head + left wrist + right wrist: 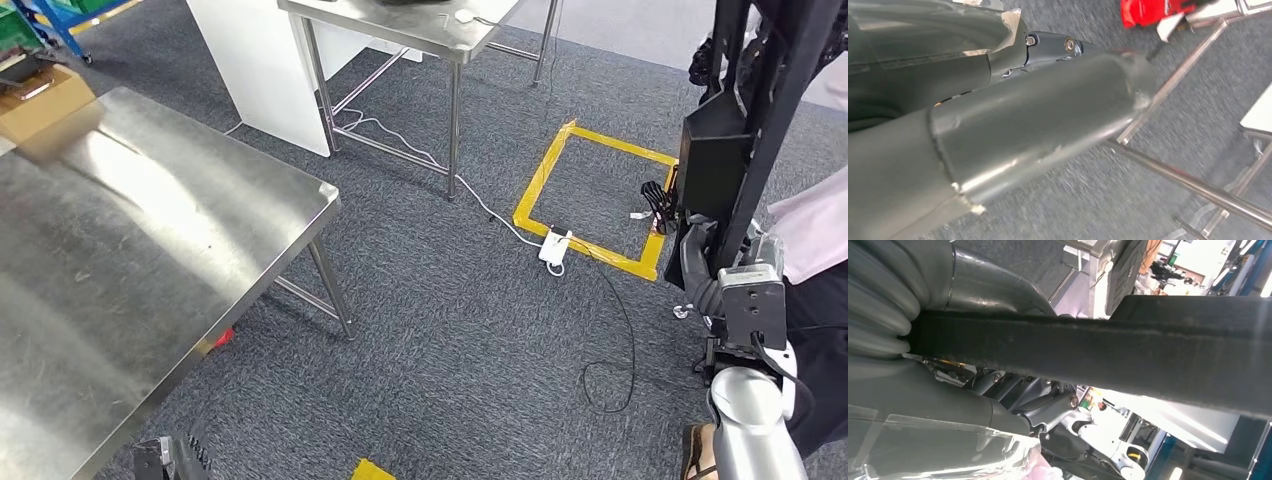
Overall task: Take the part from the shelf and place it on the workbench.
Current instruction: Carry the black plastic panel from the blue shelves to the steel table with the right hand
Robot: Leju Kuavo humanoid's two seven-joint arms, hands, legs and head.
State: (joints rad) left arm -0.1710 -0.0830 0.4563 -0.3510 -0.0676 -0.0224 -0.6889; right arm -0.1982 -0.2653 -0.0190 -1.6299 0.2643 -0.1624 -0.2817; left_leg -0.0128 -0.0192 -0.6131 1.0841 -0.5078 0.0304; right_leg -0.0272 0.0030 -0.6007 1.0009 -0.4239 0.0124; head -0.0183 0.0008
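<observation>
A long black angular part (pixel 745 110) is being held upright at the right edge of the head view by the right hand (pixel 700 265), whose dark fingers are being wrapped around its lower end; in the right wrist view the same black bar (pixel 1128 352) is being seen running across close in front of the hand's (pixel 998 400) grey cover and thumb, with the fingers closed on it. The steel workbench (pixel 120 260) is being shown at the left of the head view, well apart from the part; a cardboard box (pixel 40 95) is being seen at its far corner. A second steel table (pixel 420 30) is standing farther off; a white cable is being trailed across the grey carpet to a white power strip (pixel 555 247) lying just beside a square of yellow floor tape (pixel 590 200). A person's pale sleeve (pixel 815 225) is being shown at the right edge, beside the right arm. The left hand (pixel 1048 47) is being seen in the left wrist view behind a thick grey thumb; how far it is spread cannot be told; a red object (pixel 1148 11) and steel table legs (pixel 1193 185) are being shown beyond it.
</observation>
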